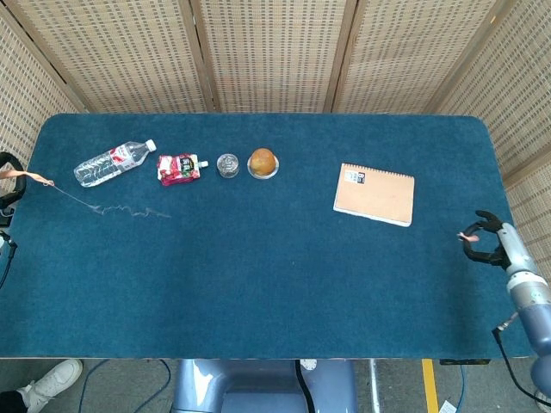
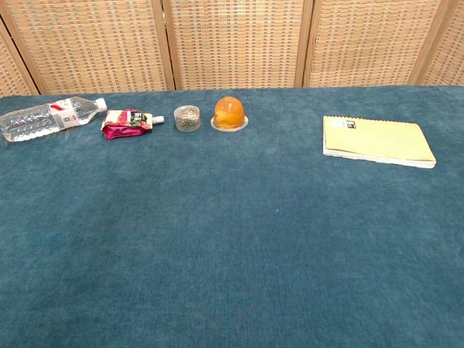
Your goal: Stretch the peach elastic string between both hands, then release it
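The right hand [image 1: 486, 237] hangs over the bench just inside its edge at about 3 o'clock in the head view, its dark fingers curled in around a small peach scrap; whether that scrap is part of the string I cannot tell. Only the head view shows either hand.

At 9 o'clock, the left hand [image 1: 7, 185] is cut off by the frame's edge, so only a dark curved part shows. A peach end of the elastic string [image 1: 103, 207] sits at it, and the hand appears to pinch that end.

From there the string runs toward 4 o'clock onto the blue bench [image 1: 275, 284], lying slack and crinkled in a wavy line that ends below the plastic bottle [image 1: 114, 162] and the red pouch [image 1: 178, 168].

Along the 12 o'clock side, past the pouch, stand a small glass jar [image 1: 227, 165] and an orange ball on a dish [image 1: 263, 162]. A tan notebook [image 1: 374, 194] lies flat toward 2 o'clock, well apart from the right hand.
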`<state>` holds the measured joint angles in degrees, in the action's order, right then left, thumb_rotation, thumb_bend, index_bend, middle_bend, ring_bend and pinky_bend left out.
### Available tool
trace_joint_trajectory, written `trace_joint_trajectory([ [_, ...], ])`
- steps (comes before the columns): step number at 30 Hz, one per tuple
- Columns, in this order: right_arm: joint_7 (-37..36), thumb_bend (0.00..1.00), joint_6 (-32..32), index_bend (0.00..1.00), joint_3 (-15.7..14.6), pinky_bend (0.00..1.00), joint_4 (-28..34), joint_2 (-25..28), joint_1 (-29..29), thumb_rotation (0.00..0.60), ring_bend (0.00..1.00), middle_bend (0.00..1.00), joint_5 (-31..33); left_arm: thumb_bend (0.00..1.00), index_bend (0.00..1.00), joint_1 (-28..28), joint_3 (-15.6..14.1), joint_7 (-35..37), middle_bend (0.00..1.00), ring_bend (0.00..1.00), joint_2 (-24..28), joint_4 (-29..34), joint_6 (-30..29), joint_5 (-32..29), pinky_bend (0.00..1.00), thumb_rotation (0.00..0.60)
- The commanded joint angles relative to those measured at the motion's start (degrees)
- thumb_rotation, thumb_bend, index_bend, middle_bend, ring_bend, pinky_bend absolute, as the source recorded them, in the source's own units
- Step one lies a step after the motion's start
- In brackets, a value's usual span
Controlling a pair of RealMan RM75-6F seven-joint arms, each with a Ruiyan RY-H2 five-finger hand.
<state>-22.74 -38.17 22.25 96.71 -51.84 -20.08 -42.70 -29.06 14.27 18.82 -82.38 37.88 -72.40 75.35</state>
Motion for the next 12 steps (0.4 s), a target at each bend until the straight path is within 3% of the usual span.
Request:
trace_joint_trajectory([
  [1,-4.4,0.63,2.2,0.68,-0.2,0.00,-3.3,1.2,2.8,0.600,0.00,0.18,-3.4,0.49,0.83,0.1,-0.1,0.7,0.00,0.00,-0.3,-1.0,0.3,0.0,0.00,0.600],
  [6,-9.3,0.63,4.1,0.68,0.2,0.00,-5.6,1.1,4.1,0.600,0.00,0.18,-8.0,0.49,0.83,0.0,-0.2,1.1,0.00,0.00,-0.7,-1.6,0.0,0.3,0.00,0.600],
  [12,-10.7,0.63,4.8,0.68,0.6,0.00,-3.5,1.1,2.9,0.600,0.00,0.18,-11.8,0.49,0.83,-0.1,-0.4,1.2,0.00,0.00,0.0,1.2,-2.2,1.5,0.00,0.600],
])
